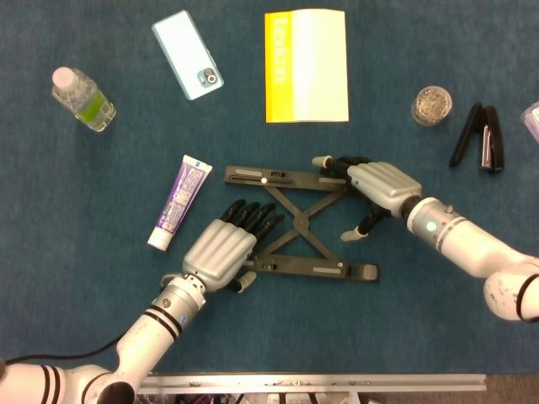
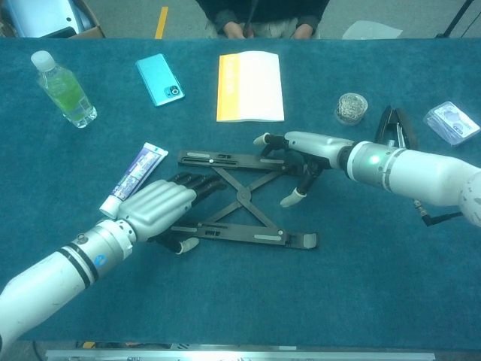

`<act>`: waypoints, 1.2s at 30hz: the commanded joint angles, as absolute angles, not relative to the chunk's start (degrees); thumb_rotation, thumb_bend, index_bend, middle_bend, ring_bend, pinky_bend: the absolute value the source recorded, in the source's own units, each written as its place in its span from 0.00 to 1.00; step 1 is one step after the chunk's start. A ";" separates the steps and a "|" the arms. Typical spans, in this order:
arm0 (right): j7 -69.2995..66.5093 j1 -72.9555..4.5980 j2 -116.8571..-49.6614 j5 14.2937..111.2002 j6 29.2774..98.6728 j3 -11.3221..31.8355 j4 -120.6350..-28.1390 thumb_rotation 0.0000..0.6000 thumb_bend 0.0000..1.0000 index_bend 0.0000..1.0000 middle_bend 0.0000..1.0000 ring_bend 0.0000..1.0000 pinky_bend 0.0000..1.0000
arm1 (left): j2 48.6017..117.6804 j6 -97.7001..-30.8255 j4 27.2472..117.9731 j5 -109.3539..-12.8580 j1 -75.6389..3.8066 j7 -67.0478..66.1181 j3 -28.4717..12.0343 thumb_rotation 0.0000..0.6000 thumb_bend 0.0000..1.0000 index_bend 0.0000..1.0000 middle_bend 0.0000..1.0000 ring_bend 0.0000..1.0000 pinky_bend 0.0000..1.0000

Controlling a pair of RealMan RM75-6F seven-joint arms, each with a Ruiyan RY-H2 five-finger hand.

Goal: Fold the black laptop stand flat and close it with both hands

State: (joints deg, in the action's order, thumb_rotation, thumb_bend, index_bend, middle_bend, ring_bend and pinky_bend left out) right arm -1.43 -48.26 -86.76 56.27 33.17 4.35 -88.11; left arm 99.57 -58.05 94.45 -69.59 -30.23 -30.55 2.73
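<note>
- Stand [image 1: 295, 227] was my landmark: the black laptop stand lay spread out on the blue table [image 1: 101, 286], its two long bars apart and the crossed struts meeting between them.
- My left hand [image 1: 223, 252] lay palm down over the stand's left end, fingers [image 1: 253, 217] stretched side by side toward the struts and the thumb down by the near bar. I could not tell whether it truly gripped anything; it rested on the frame.
- My right hand [image 1: 375, 189] sat at the stand's far right corner, fingers reaching over the end of the far bar and the thumb pointing down toward the near bar, apart from it. Whether the fingers closed around the bar was hidden from me.
- A toothpaste tube [image 1: 179, 202] lay just left of the stand, near my left hand.
- A yellow-and-white booklet [image 1: 306, 65] lay beyond the stand's far bar, and a light blue phone [image 1: 187, 54] lay beyond and to the left of it.
- A water bottle [image 1: 82, 98] lay well off to the stand's left.
- To the stand's right and beyond it stood a small round jar [image 1: 431, 105] and, beside that, a black stapler [image 1: 479, 136].
</note>
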 commanded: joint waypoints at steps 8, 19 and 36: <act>-1.19 -48.57 -86.80 56.01 32.97 4.34 -88.31 1.00 0.00 0.00 0.15 0.07 0.08 | 101.40 -58.44 92.20 -70.59 -30.29 -28.87 1.90 1.00 0.31 0.00 0.00 0.00 0.00; -1.07 -48.84 -86.31 56.17 32.53 4.09 -89.47 1.00 0.00 0.00 0.15 0.07 0.08 | 102.75 -59.25 90.76 -71.24 -30.04 -27.50 1.05 1.00 0.31 0.00 0.00 0.00 0.00; -0.59 -49.01 -85.88 56.69 32.29 2.98 -91.75 1.00 0.00 0.00 0.15 0.07 0.08 | 103.88 -58.36 89.51 -69.84 -30.84 -27.74 -0.47 1.00 0.31 0.00 0.00 0.00 0.00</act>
